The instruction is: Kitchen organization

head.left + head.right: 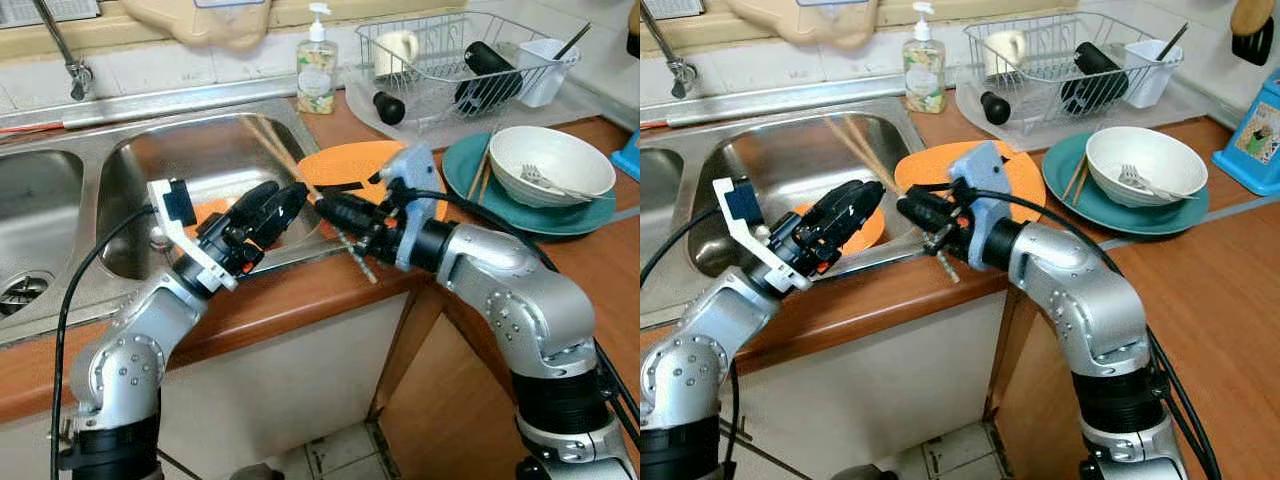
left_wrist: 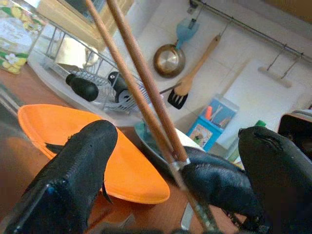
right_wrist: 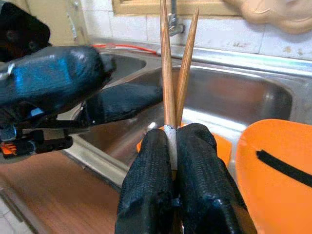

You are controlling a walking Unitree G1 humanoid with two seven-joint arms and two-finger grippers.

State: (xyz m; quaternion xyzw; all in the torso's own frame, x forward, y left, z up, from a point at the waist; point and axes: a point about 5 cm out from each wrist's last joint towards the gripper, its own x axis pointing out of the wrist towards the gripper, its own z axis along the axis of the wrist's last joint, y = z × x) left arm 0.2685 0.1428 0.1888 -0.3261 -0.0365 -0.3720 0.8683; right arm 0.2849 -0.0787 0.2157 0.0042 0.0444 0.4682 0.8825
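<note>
Both arms are raised over the near edge of the counter (image 1: 300,295), elbows bent, grippers nose to nose at the sink's (image 1: 190,150) right rim.

Right gripper (image 3: 174,146): fingers pressed together, pinching a pair of wooden chopsticks (image 3: 173,73) near their middle. The sticks slant up and away over the sink basin, tips splayed slightly.

Left gripper (image 1: 272,205): fingers spread, sitting on either side of the chopsticks; contact can't be confirmed.

An orange plate (image 1: 350,165) lies on the counter just behind the grippers, and a second orange piece (image 1: 855,230) sits in the sink beneath the left gripper.

The head views show the dish rack (image 1: 450,60), soap bottle (image 1: 317,65) and white bowl (image 1: 550,165) holding a fork on a teal plate (image 1: 590,215), far right.

The left wrist view adds the back wall: a hanging pan (image 2: 169,60) and a wooden spatula (image 2: 192,75). The right wrist view gives the clamped finger pads close up.
</note>
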